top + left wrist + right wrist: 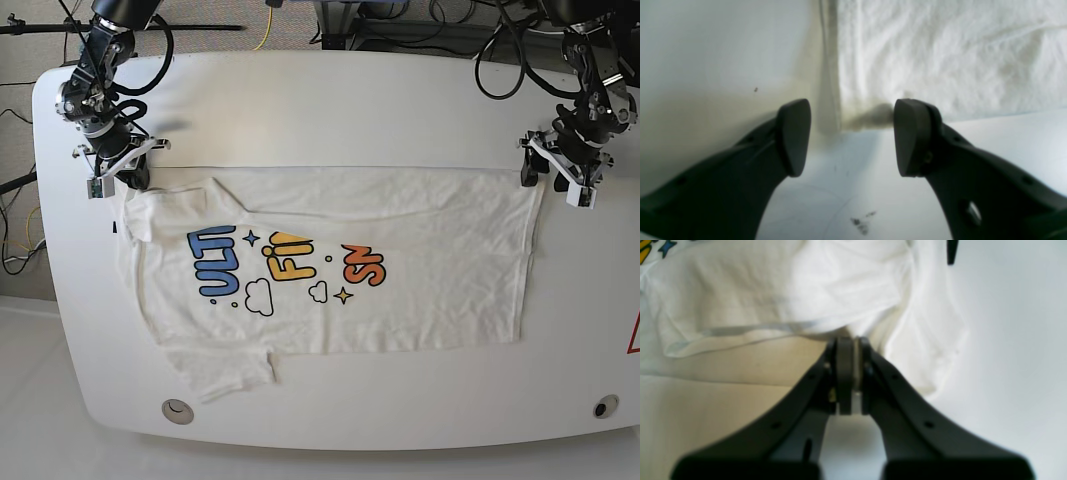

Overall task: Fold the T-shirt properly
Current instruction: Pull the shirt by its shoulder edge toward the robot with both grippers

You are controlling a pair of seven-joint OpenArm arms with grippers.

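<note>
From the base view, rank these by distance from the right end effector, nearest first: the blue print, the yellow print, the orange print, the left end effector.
From the right end effector, at the T-shirt's far corner:
1. Blue print, nearest lettering.
2. Yellow print, mid-shirt.
3. Orange print, farther along.
4. Left end effector, at the opposite far corner.

Right gripper [850, 380] low at one far corner of the tabletop [320, 110], dark fingers [844, 373] pressed together with a thin white fold of the T-shirt [790, 290] pinched between. Left gripper [851, 136] low at the opposite far corner, fingers [794, 136] partly open, holding nothing. Both arms reaching down from the far edge, wrists bent downward.
</note>
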